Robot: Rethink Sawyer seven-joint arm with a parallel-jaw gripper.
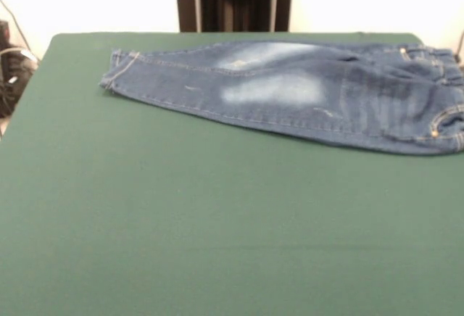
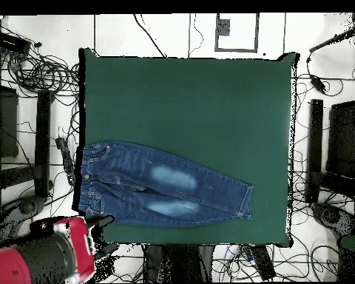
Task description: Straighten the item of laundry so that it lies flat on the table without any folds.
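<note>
Robot's hand hangs off the desk's corner, just beside the jeans' waistband; its grip is open. Jeans lie along the desk edge nearest the robot, legs spread flat together.

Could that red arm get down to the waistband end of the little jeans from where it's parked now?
Probably yes. In the overhead view the red arm sits off the table's corner, right beside the waistband end of the jeans. Nothing lies on the jeans or between them and the arm, so the way looks free.
</note>
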